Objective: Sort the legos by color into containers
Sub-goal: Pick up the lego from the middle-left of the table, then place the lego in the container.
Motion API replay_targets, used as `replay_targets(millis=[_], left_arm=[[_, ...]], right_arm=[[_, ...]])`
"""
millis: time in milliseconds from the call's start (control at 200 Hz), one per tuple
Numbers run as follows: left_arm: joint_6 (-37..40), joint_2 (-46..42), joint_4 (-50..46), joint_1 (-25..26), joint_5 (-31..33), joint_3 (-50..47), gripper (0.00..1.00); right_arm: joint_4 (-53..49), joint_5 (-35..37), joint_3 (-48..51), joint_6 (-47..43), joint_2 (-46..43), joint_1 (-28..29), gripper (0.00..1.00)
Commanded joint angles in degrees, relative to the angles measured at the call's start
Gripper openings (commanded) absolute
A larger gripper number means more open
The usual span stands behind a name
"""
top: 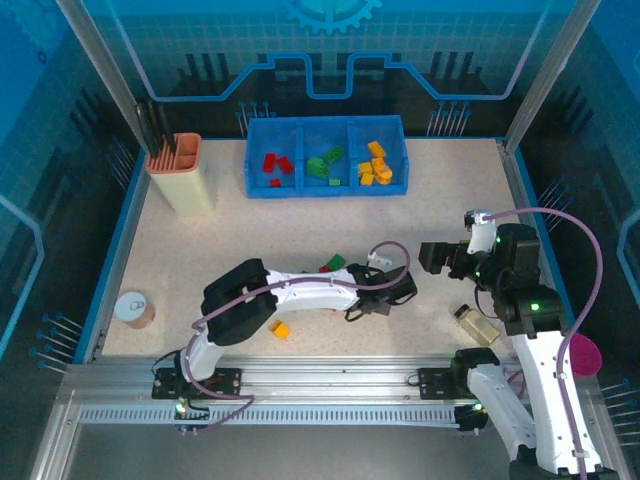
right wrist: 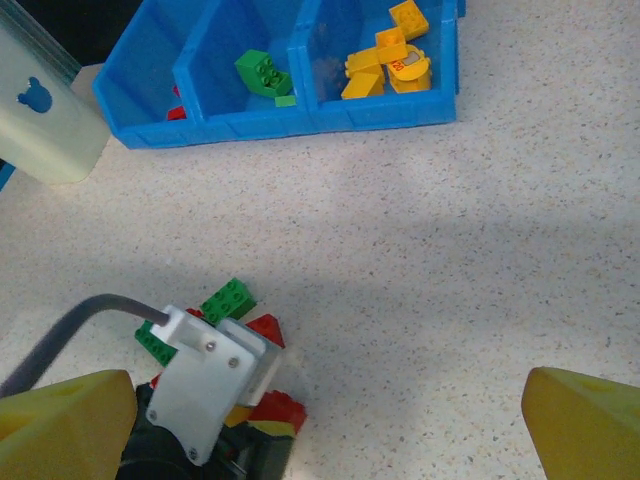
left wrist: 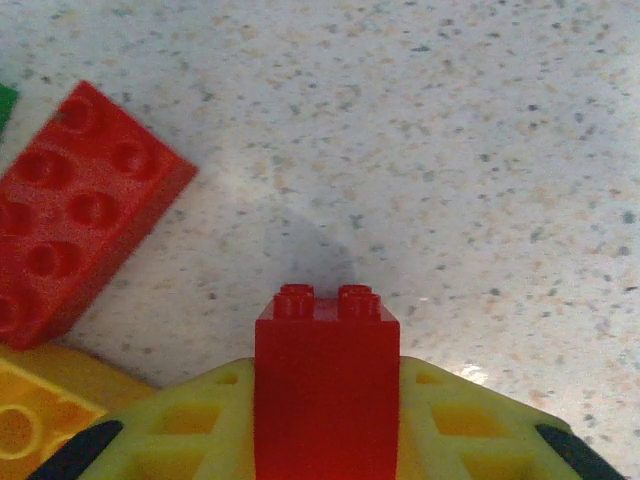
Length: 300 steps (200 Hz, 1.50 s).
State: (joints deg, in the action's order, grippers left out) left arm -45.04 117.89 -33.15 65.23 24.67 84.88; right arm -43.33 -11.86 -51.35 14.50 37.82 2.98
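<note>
My left gripper is shut on a small red lego, studs pointing away, just above the tabletop. Beside it lie a larger red lego and a yellow lego. From above, the left gripper is right of centre, with a green lego and an orange lego loose nearby. My right gripper stands wide open and holds nothing, right of the left one. The blue bin at the back holds red legos, green legos and yellow legos in separate compartments.
A peach slotted holder stands left of the bin. A tape roll lies near the left edge. A small bottle rests by the right arm's base, with a pink object off the table's right edge.
</note>
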Motion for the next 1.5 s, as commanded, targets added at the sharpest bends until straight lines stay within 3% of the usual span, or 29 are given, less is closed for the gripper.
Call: replay_targets(millis=[0,300,510,605,816,1021,1376,1496], left_arm=[[2.3,-7.2,-2.8,-2.6,3.5,-2.4,0.26],[15.6,-23.9,-0.3,-13.5,13.0,-5.1,0.27],[25.1,-28.5,9.1,-25.4,17.2,-6.2,0.27],[27.0,-27.7,15.1,-31.3,15.6,-6.4,0.27],[29.7,-17.4,20.8,-41.8,10.6,1.4,0.27],[31.6,-2.9,17.8,-49.1,4.9,18.2,0.27],[31.6,24.6,5.6,-54.2,-0.6,54.4,0.27],[31.4,30.8,4.9,-54.3,-1.0,61.8,0.28]], right_arm=[[-0.4,2.3,0.6,-0.9,-0.5,0.9,1.0],[5.1,1.7,5.0,0.3,-5.1,-0.4,1.0],[10.2,-2.4,8.7,2.2,-2.4,-0.6,1.0],[13.8,-4.4,10.5,3.2,-0.7,-0.5,1.0],[21.0,-6.2,12.8,4.0,5.5,1.0,1.0],[24.5,-6.1,11.4,2.3,12.1,4.9,1.0],[28.7,-4.2,8.5,-0.2,22.8,9.4,1.0],[27.6,-4.1,8.4,-1.1,24.1,9.6,1.0]])
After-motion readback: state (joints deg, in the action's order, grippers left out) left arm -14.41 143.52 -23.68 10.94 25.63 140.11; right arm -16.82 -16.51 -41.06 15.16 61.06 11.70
